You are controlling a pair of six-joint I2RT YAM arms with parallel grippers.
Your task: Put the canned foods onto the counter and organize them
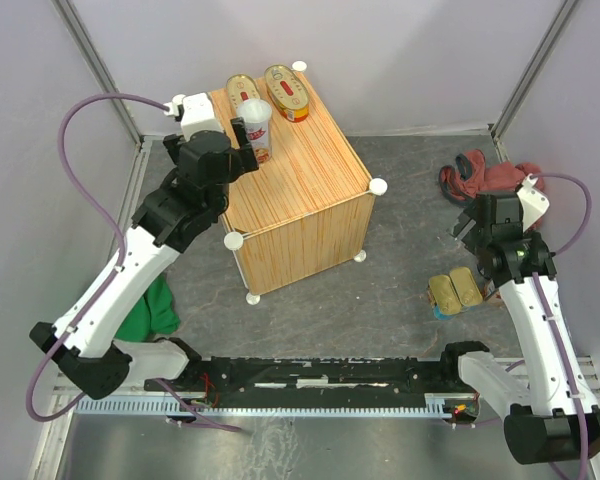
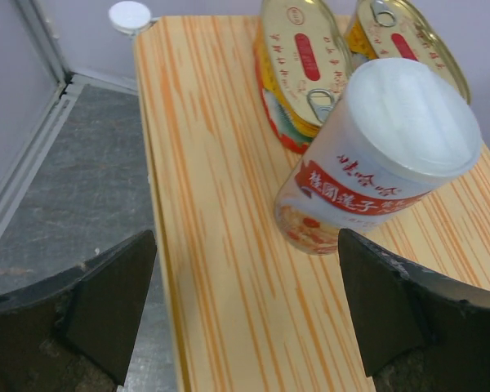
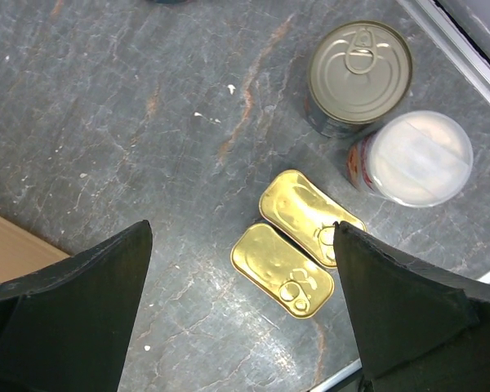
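Observation:
The counter (image 1: 300, 180) is a wood-grain box with white knobs. On its far end lie two oval gold cans with red labels (image 1: 242, 88) (image 1: 287, 92), and a tall white-lidded can (image 1: 257, 122) stands in front of them. My left gripper (image 1: 247, 150) is open and empty just short of the tall can (image 2: 376, 155), above the counter top (image 2: 220, 245). My right gripper (image 3: 241, 310) is open and empty above the floor. Below it lie two rectangular gold tins (image 3: 282, 269) (image 3: 310, 214), with a dark round can (image 3: 359, 73) and a second tall white-lidded can (image 3: 412, 159) beyond.
A red cloth (image 1: 485, 178) lies at the back right and a green cloth (image 1: 155, 305) under the left arm. The rectangular tins (image 1: 455, 292) sit beside the right arm on the grey floor. A counter corner (image 3: 8, 237) shows in the right wrist view.

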